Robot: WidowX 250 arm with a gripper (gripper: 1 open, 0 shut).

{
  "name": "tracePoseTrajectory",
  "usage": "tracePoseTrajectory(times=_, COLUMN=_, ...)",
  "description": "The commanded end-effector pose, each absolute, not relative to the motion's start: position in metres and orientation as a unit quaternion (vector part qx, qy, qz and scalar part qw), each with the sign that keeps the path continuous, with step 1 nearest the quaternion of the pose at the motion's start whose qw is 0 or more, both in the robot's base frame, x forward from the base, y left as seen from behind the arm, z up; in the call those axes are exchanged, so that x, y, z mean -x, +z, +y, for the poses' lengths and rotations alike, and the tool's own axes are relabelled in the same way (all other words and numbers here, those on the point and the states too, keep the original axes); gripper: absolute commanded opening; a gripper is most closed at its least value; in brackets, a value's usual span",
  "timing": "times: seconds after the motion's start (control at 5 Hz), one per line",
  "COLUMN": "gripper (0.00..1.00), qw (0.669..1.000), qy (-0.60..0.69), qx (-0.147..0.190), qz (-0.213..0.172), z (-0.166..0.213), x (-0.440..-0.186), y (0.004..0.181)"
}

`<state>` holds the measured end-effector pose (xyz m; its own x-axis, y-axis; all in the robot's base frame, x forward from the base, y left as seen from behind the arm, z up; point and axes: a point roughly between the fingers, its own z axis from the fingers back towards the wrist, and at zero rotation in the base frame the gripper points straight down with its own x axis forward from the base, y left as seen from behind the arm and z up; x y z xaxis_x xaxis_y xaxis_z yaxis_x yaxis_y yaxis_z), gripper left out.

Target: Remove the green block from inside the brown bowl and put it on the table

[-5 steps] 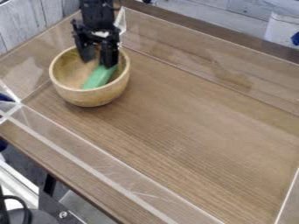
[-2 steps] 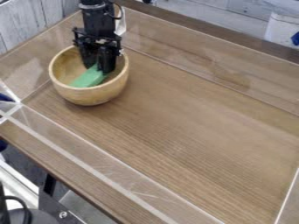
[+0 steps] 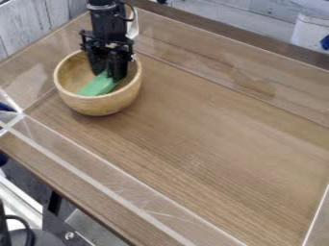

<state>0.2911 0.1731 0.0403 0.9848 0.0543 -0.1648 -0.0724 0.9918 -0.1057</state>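
The brown bowl [image 3: 80, 106] stands at the back left of the table [image 3: 206, 144]. Inside it the green block [image 3: 94, 86] leans against the far wall, with its lower end showing. My black gripper [image 3: 111, 71] reaches straight down into the bowl. Its fingers are drawn in on the block's upper end, which they hide. The block still rests in the bowl.
Clear acrylic walls [image 3: 90, 173] edge the tabletop on all sides. A white and blue object [image 3: 313, 29] sits beyond the far right wall. Bare wood-grain surface stretches from the bowl to the right and front.
A second ago the fingers stood a little wider apart around the block. They have since narrowed onto its upper end. Nothing has shifted in the last half second.
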Motion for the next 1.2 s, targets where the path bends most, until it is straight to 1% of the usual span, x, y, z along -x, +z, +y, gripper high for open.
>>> tracePoseTrajectory(times=0.0, gripper=0.00, qw=0.997, qy=0.031, qx=0.040, qz=0.052, z=0.175, x=-0.297, y=0.061)
tracePoseTrajectory(times=1.0, gripper=0.00, qw=0.998, qy=0.033, qx=0.037, qz=0.032, z=0.170, x=-0.297, y=0.077)
